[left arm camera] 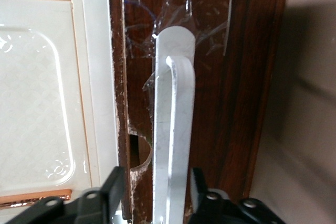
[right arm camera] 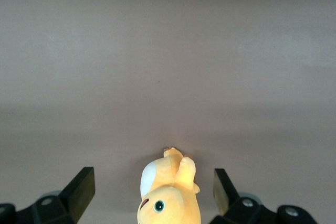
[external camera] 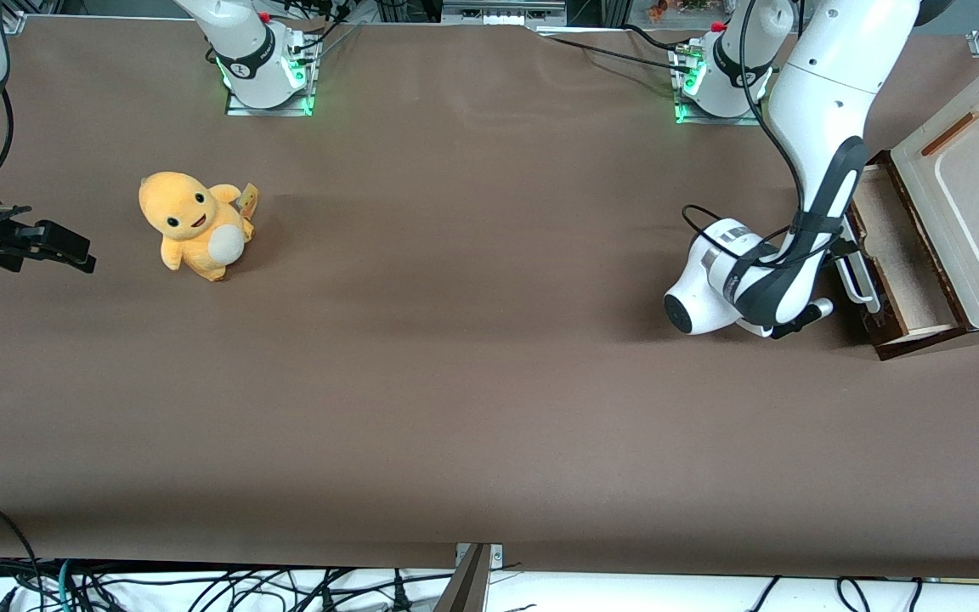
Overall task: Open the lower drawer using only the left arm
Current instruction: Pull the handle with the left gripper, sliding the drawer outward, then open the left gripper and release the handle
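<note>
Surfaces at the lower drawer (external camera: 902,259), left arm (external camera: 821,110) on it

I see dark wood-grain front, chipped pale at edges; white handle (left arm camera: 173,145) smooth, satin, under crinkled clear tape. Black gripper (left arm camera: 157,195) at the handle looks matt plastic, arm shell glossy white. Cream panel (left arm camera: 42,93) glossy, embossed. Table (external camera: 455,382) matt brown. Plush toy (external camera: 194,223) fuzzy cloth.

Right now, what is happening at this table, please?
The left arm is working on the lower drawer of a small cabinet at its end of the table. Its gripper sits at the white bar handle, one finger on each side. The drawer is already pulled partly out, showing its pale inside. A yellow plush toy sits untouched toward the parked arm's end.
</note>
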You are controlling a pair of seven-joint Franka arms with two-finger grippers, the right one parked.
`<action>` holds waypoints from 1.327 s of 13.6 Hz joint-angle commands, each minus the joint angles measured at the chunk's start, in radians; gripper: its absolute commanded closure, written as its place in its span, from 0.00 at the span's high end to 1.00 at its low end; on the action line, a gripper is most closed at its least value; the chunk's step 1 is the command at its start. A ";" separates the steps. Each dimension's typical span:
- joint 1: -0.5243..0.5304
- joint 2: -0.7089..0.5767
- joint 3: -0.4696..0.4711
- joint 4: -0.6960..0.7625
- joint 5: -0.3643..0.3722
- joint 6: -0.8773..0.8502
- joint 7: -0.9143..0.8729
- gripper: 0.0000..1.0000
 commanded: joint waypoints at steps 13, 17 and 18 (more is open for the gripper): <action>0.000 -0.007 -0.056 0.088 -0.128 -0.007 0.015 0.94; 0.000 -0.015 -0.064 0.232 -0.251 -0.010 0.115 0.95; 0.000 -0.020 -0.066 0.266 -0.272 -0.011 0.156 0.95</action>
